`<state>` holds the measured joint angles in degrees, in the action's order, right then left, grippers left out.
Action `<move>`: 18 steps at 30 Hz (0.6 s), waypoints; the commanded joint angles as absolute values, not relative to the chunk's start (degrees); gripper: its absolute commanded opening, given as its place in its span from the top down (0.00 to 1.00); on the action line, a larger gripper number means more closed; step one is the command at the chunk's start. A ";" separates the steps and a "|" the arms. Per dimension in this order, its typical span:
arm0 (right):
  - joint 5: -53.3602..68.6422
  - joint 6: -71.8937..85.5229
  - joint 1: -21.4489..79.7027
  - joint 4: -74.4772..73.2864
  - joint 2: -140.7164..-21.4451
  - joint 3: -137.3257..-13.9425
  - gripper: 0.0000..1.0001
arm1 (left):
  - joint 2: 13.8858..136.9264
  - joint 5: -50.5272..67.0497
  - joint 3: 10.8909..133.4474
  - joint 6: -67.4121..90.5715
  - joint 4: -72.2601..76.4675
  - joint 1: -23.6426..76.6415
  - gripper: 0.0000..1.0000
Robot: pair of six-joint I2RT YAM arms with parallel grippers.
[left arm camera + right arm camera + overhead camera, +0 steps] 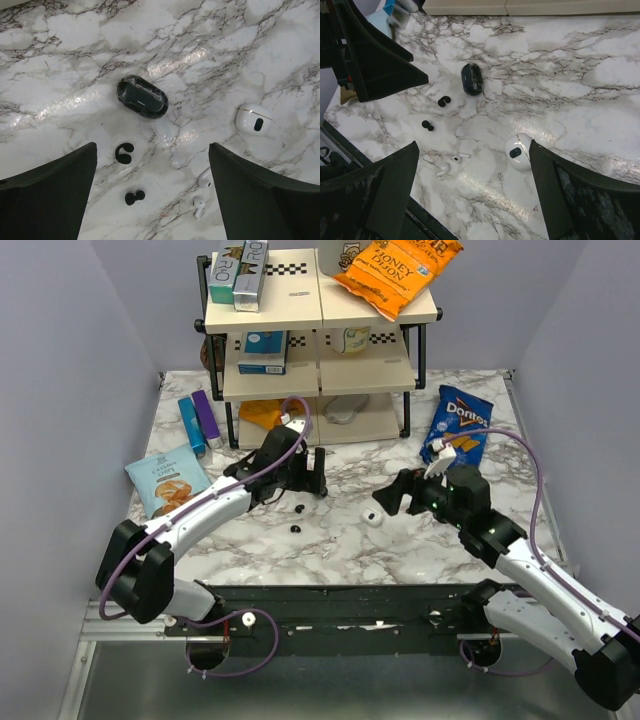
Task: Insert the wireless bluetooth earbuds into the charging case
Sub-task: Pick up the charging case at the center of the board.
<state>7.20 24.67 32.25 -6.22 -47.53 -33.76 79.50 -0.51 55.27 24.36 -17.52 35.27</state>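
Both claws hang over the marble table (330,545), and neither has anything in it. Your left claw (152,146) is spread wide, and so is your right claw (474,142), with bare table between the fingers of each.

The black earbuds (124,152) lie loose on the marble, near each other but not touching. One is curled like a C and the other (135,197) is a little dumbbell shape nearer the left claw. The white case (518,152) sits well off to the side, closer to your right claw, and its lid looks shut.

Don't mix up the sets. A black case (142,96) lies beyond the black buds, and a pair of white earbuds (449,165) lies between the buds and the white case.

Expect the buds to be feather-light, hard and smooth. They'll skate on this glossy marble or squirt out of a pinch that's off-centre. Come straight down, straddle the thick body of the bud, and close gently across its widest part.

The white case is a slick pebble that's rigid but rounded, so it'll likely spin if you nudge it. Pin it across its flanks with your right claw, below the seam, so the lid stays free to flip.
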 commanded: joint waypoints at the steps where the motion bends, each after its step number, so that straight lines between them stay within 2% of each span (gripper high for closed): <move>1: 8.96 23.29 32.34 -8.79 -46.93 -36.82 0.00 | 78.40 -0.01 57.04 26.89 -14.51 34.19 0.01; 3: 8.97 23.47 32.34 -9.14 -46.67 -36.74 0.00 | 78.22 5.51 56.60 25.41 -13.19 34.10 0.01; 9: 9.58 23.20 32.34 -9.75 -46.32 -36.30 0.00 | 80.77 5.46 59.85 16.46 -20.03 34.19 0.01; 11: 9.67 23.20 32.34 -9.84 -46.14 -36.30 0.00 | 81.74 3.96 59.86 13.73 -21.45 34.10 0.10; 18: 11.24 23.55 32.34 -11.07 -45.62 -36.82 0.00 | 81.03 7.12 55.01 3.09 -15.64 34.37 0.08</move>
<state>8.64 23.97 32.25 -8.51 -46.61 -35.31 80.77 4.29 56.05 11.79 -16.73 34.20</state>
